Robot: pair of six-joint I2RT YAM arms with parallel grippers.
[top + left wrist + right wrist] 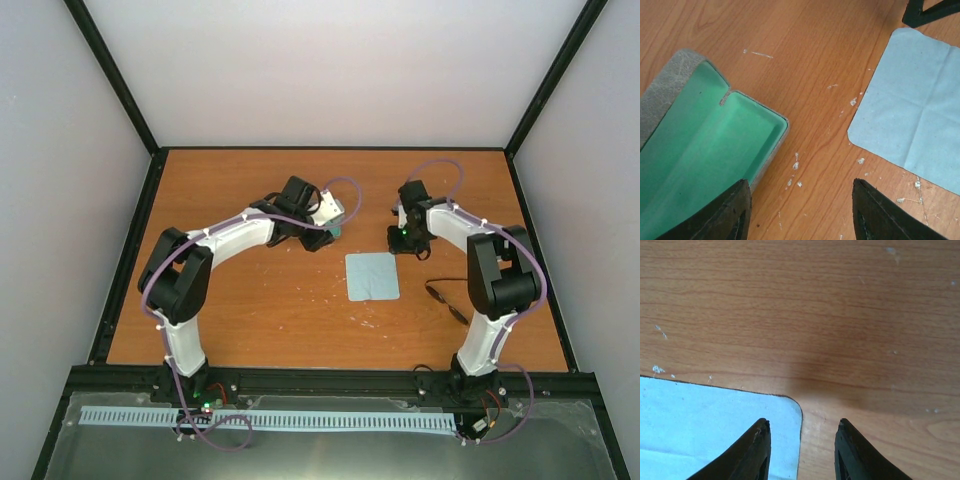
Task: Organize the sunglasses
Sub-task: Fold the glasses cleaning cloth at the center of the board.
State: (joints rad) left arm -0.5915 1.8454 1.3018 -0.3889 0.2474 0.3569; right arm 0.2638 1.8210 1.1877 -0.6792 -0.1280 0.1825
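The sunglasses (447, 299), thin black frame with dark lenses, lie on the table right of the pale blue cloth (372, 276), close to the right arm; neither wrist view shows them. The grey case (331, 208) lies open, its green lining (705, 145) facing up. My left gripper (322, 238) is open and empty, hovering with one finger (730, 215) over the case's edge and the other over bare wood. My right gripper (400, 240) is open and empty, low over the cloth's far right corner (715, 430).
The cloth also shows at the right of the left wrist view (910, 115), with a right gripper finger (930, 12) above it. Black frame posts and pale walls ring the wooden table (250, 320). Small white flecks dot the wood.
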